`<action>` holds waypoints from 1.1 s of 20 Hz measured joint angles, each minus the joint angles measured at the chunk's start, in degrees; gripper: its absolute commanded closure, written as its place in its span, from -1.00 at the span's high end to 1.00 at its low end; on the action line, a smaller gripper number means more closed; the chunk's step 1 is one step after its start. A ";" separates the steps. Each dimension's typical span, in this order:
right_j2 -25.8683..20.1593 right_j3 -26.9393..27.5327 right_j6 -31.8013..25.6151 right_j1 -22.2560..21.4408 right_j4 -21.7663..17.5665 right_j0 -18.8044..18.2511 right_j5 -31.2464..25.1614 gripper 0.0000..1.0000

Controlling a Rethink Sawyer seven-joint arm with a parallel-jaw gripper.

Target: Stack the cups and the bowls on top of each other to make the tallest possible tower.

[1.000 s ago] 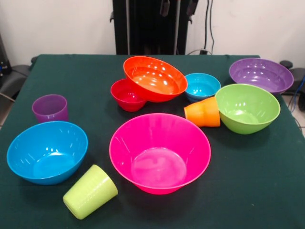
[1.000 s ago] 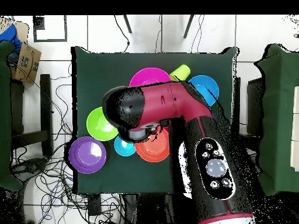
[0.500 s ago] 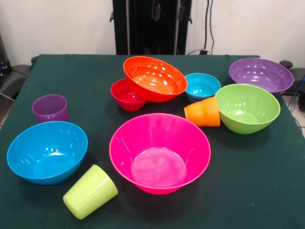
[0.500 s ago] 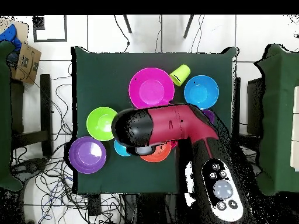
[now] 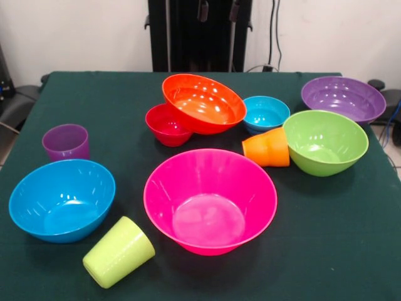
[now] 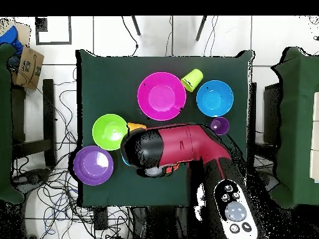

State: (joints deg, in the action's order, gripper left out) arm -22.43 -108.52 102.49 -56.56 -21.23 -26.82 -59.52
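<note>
- A lime green cup (image 5: 118,251) is lying on its side at the near edge of the green table (image 5: 338,251), just in front of the big pink bowl (image 5: 210,199).
- The pink bowl is sitting upright, open and empty, apart from the other bowls.
- A large blue bowl (image 5: 61,199) is resting to the left of it, close to the lime cup.
- A translucent purple cup (image 5: 66,142) is standing upright behind the blue bowl.
- The ridged orange cup (image 5: 267,148) is lying on its side, touching the lime green bowl (image 5: 324,142).
- The wide orange bowl (image 5: 203,103) is leaning tilted on the small red bowl (image 5: 166,125), which is sitting on the cloth; nothing else is being stacked.
- A small light blue bowl (image 5: 265,113) is sitting just right of the orange one.
- The purple bowl (image 5: 343,98) is resting at the far right.
- The gripper (image 5: 218,9) is showing only two dark tips at the top edge, above the table's far side; I cannot tell whether it is spread or closed.
- From overhead, the red arm (image 6: 180,147) is covering the bowls nearest the robot.
</note>
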 measured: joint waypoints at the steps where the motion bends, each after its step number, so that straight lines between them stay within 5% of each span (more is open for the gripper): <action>1: 0.15 -0.38 0.00 -0.04 0.00 -0.01 0.01 1.00; 22: 0.74 -4.08 0.00 -2.96 0.01 -0.96 0.50 1.00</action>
State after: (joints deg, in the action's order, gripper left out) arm -21.69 -112.60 102.49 -59.51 -21.22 -27.78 -59.02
